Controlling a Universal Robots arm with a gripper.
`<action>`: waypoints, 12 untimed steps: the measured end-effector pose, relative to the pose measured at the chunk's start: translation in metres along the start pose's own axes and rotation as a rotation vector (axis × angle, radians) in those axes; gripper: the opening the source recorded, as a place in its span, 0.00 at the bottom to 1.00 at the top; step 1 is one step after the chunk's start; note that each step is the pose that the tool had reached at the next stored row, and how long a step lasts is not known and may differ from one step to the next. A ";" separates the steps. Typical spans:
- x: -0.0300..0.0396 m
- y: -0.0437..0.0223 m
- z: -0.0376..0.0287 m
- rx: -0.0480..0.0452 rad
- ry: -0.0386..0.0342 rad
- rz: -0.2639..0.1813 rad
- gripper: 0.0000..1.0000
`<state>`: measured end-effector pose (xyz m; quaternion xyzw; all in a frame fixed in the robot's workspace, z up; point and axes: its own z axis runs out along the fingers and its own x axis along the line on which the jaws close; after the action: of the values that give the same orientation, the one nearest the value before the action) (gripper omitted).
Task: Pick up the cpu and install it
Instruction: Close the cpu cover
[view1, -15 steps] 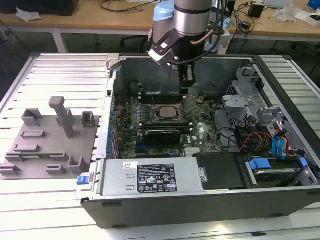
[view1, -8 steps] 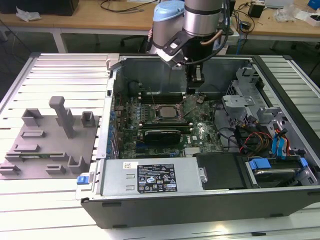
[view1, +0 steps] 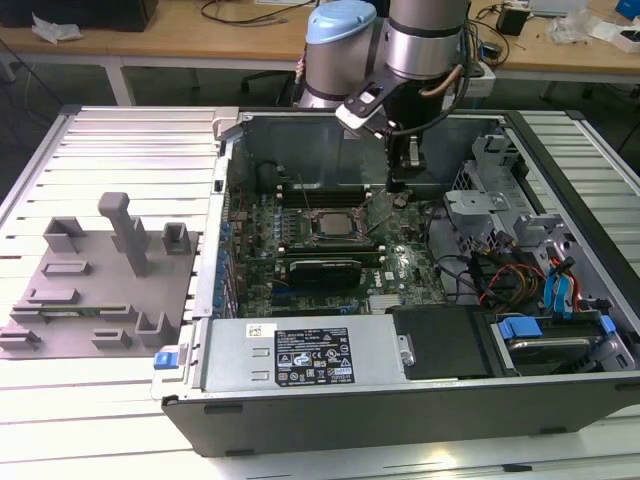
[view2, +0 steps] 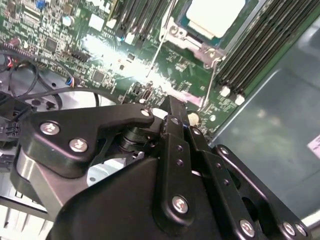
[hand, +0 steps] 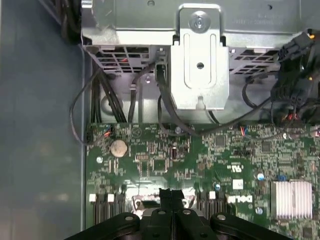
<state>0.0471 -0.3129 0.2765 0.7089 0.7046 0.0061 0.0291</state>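
Note:
The cpu (view1: 331, 223) lies flat in the socket at the middle of the green motherboard (view1: 400, 262) inside the open computer case. In the second wrist view its silvery-white top (view2: 216, 15) sits inside the metal socket frame, with thin wire levers (view2: 159, 50) alongside. My gripper (view1: 399, 186) hangs low over the board, just off the socket toward the exterior view's right. Its black fingers (hand: 167, 194) are pressed together, shut, with nothing visible between them. The tip (view2: 176, 107) is close above the board beside a lever end.
Memory slots (view2: 260, 45) flank the socket. A metal drive cage (view1: 488, 198) and coloured cables (view1: 520, 275) fill the case toward the exterior view's right. The power supply (view1: 310, 355) sits at the front. A grey parts fixture (view1: 100, 290) lies outside the case.

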 end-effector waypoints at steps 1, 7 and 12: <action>-0.0002 0.0019 0.0013 0.0003 0.0000 0.000 0.11; -0.0016 0.0161 0.0096 0.0022 0.0001 0.000 0.11; -0.0022 0.0185 0.0247 0.0060 0.0002 0.000 0.11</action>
<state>0.0668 -0.3160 0.2529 0.7090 0.7047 0.0041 0.0269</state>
